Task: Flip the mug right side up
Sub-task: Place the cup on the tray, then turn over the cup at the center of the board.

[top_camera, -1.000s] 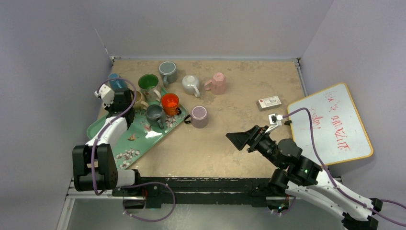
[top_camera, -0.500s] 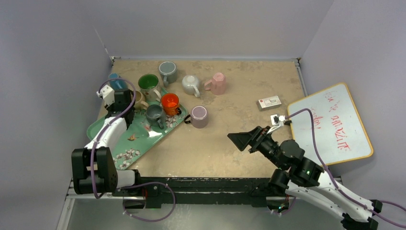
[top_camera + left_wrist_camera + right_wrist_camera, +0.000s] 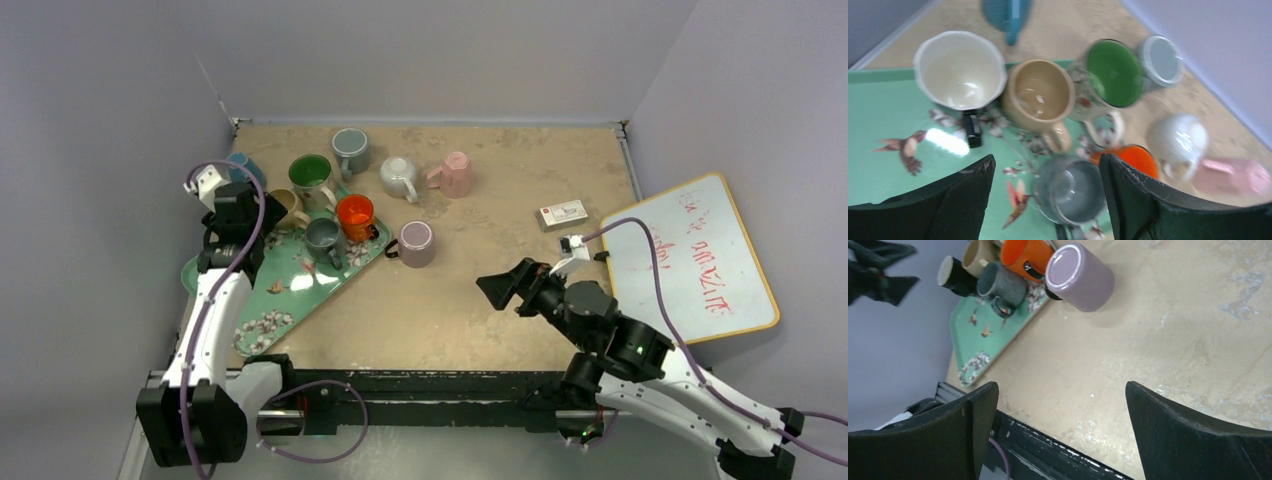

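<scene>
One arm just moved a lot: the left pincer (image 3: 1045, 162) lifted up off the tray (image 3: 300, 285). The right pincer (image 3: 486, 288) hardly moved. Both are wide open and hold nothing. The purple mug (image 3: 416, 243) sits bottom-up on the tabletop (image 3: 480, 190), at the right pincer's 10 o'clock, not yet touched. Only the right wrist view shows its flat bottom up close.

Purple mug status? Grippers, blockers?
Left gripper open, empty, over the tray. Right gripper open, empty, short of purple mug. Mug base-up on table at tray corner. Nothing between it and right gripper.
</scene>
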You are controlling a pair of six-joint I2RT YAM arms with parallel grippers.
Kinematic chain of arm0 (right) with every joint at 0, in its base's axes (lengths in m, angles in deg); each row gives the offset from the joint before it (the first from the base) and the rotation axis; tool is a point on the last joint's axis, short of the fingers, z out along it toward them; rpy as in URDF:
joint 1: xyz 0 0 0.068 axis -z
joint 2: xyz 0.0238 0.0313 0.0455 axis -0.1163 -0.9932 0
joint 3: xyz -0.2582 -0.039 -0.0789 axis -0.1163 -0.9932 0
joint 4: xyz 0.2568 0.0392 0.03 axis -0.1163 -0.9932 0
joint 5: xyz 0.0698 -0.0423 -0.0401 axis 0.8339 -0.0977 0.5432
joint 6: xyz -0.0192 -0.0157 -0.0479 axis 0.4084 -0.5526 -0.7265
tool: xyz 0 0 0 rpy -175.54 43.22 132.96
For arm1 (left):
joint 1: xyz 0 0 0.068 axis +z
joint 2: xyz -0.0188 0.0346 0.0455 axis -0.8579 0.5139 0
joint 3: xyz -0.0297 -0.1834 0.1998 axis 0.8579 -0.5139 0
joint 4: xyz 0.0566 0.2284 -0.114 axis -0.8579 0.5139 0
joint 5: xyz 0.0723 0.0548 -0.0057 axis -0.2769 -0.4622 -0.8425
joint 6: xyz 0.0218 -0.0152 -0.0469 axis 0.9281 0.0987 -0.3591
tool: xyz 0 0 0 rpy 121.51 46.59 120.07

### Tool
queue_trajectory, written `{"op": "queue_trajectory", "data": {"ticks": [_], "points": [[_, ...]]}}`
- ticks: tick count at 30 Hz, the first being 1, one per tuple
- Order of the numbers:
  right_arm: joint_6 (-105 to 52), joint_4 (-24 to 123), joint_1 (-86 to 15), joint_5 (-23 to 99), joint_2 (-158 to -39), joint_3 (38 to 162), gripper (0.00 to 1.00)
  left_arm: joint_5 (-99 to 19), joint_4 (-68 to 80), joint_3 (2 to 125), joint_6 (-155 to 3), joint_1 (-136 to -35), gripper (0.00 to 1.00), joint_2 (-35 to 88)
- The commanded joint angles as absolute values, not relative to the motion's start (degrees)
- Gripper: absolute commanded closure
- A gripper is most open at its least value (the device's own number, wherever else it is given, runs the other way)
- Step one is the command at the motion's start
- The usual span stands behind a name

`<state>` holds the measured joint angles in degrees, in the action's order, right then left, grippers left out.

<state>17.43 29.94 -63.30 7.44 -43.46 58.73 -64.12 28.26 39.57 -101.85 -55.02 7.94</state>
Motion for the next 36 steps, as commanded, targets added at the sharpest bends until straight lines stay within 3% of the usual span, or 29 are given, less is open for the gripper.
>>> {"op": "queue_trajectory", "data": {"ticks": [1, 7, 11, 16, 22, 36], "points": [[19.5, 25.5, -63.4, 4.3, -49.5, 63.1, 0.01, -46.9, 32.8, 45.5, -95.3, -55.0, 0.25, 4.8], [21.7, 27.4, -63.4, 6.7, -57.6, 64.7, 0.01, -23.8, 32.0, 44.5, -90.9, -55.1, 0.32, 3.6], [21.3, 30.4, -63.4, 8.2, -58.5, 63.8, 0.01, -18.1, 31.6, 45.8, -88.6, -55.1, 0.33, 6.8], [22.1, 32.1, -63.4, 8.4, -56.3, 62.3, 0.01, -17.2, 33.3, 49.9, -85.6, -58.1, 0.35, 12.1], [22.9, 32.3, -63.4, 8.2, -53.0, 61.2, 0.01, -24.3, 33.2, 54.6, -84.6, -70.7, 0.35, 19.3], [24.5, 27.7, -63.4, 7.3, -49.3, 61.2, 0.01, -25.1, 23.1, 55.6, -85.3, -80.0, 0.32, 38.0]]}}
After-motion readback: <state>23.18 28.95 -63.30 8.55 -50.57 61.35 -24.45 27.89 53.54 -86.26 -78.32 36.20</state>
